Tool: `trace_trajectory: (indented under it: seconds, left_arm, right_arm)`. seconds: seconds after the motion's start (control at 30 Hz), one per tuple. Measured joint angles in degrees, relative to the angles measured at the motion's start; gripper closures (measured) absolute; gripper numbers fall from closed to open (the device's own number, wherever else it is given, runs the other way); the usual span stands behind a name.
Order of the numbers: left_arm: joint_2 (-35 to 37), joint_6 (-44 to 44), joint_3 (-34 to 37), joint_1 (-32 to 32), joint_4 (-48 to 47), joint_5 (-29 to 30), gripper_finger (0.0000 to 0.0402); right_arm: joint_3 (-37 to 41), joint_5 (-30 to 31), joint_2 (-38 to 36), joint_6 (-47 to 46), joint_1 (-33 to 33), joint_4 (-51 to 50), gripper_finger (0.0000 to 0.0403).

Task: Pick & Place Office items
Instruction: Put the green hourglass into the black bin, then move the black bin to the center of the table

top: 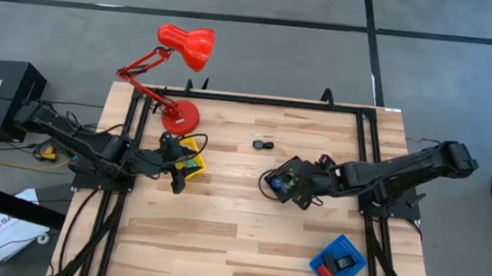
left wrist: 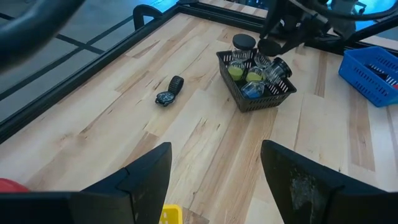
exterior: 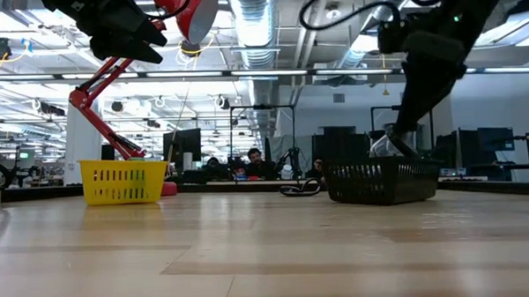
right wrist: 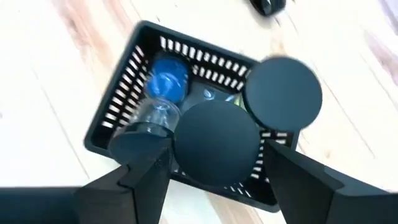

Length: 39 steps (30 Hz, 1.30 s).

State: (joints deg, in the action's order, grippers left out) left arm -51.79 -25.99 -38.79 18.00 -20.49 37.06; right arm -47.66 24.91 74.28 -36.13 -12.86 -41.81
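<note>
Office items, round black-capped jars [left wrist: 256, 62], sit in a slatted black basket [left wrist: 273, 99] mid-frame; the right wrist view shows blue contents [right wrist: 166, 79]. Right end effector [right wrist: 214, 165] above, spread; left end effector [left wrist: 214, 165] spread over the wooden counter [left wrist: 205, 137].

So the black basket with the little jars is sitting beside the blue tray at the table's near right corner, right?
Not quite. The high view shows the black basket near the table's middle, under the right tool, well apart from the blue tray, which does sit at the near right corner.
</note>
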Motion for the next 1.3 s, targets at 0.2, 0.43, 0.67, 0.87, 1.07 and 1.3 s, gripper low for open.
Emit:
trace_trajectory:
  seconds: [0.2, 0.43, 0.67, 0.87, 1.07, 1.3]
  left_arm:
    - [0.0, 0.0, 0.0, 0.0, 0.0, 0.0, 0.0160]
    - [0.0, 0.0, 0.0, 0.0, 0.0, 0.0, 0.0160]
    - [0.0, 0.0, 0.0, 0.0, 0.0, 0.0, 0.0160]
    - [0.0, 0.0, 0.0, 0.0, 0.0, 0.0, 0.0160]
    - [0.0, 0.0, 0.0, 0.0, 0.4, 0.0, 0.0160]
    - [0.0, -0.4, 0.0, 0.0, 0.6, 0.0, 0.0160]
  right_arm:
    - [-3.4, 0.0, 0.0, 0.6, -0.2, -4.9, 0.0161]
    - [-5.9, -2.4, 0.0, 0.8, -2.9, -5.4, 0.0161]
    - [-6.5, -2.8, 0.5, -0.9, -9.8, -5.2, 0.0171]
    - [-6.5, -2.5, 5.8, -6.3, -13.0, -4.7, 0.0247]
    - [-6.5, -2.6, 12.7, -10.0, -12.5, -4.9, 0.0370]
    - [-6.5, -2.5, 14.9, -9.9, -9.3, -4.3, 0.0384]
